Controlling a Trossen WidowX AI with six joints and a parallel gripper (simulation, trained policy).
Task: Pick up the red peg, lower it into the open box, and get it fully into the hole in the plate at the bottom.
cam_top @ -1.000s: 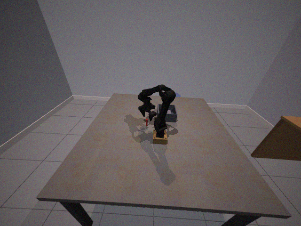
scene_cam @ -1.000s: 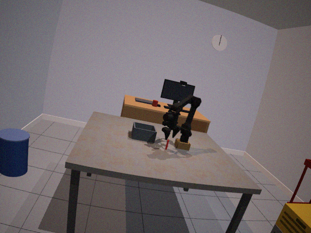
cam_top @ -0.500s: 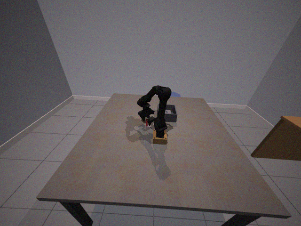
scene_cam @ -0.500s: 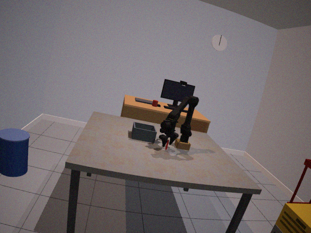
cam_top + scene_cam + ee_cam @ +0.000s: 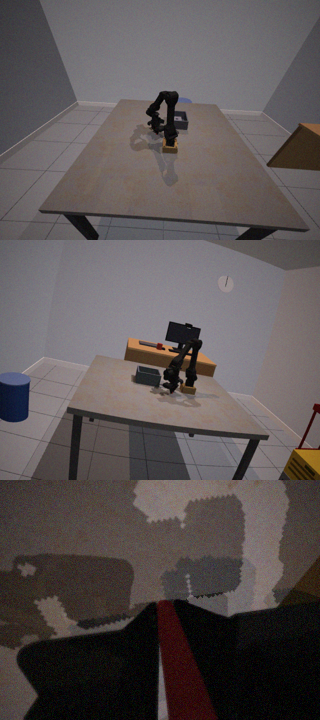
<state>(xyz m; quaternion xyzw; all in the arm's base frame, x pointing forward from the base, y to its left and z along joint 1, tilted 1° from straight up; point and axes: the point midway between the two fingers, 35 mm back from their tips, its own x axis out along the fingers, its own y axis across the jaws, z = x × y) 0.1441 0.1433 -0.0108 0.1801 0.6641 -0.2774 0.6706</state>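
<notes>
The claw (image 5: 156, 131) (image 5: 171, 391) (image 5: 165, 607) is nearly closed, its two dark fingers gripping the red peg (image 5: 156, 134) (image 5: 172, 392) (image 5: 182, 672) between them, down low over the counter (image 5: 165, 191) (image 5: 121, 400) (image 5: 90, 530). In the wrist view the peg runs from the middle of the frame, where the fingertips meet it, to the bottom edge; it lies along the right-hand finger, while a thin pale sliver parts its lower stretch from the left-hand one. The top and exterior views give only a speck of red under the claw, near the centre of the frame in one and just below and right of centre in the other. Whether the peg's end touches the counter, I cannot tell. The open box (image 5: 181, 125) (image 5: 147, 379) stands apart from the peg, right of the claw in the top view and left of it in the exterior view. Only the top view looks far enough inside to show the pale plate (image 5: 178, 118) with its dark hole, partly hidden by the arm (image 5: 170, 111) (image 5: 192, 364).

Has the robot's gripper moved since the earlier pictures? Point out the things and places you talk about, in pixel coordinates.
Yes. The gripper (image 5: 156, 133) (image 5: 171, 392) (image 5: 165, 607) has come down toward the table top (image 5: 206, 180) (image 5: 116, 400); its fingertips, above the red peg (image 5: 182, 670) a second ago, are now down around it.
</notes>
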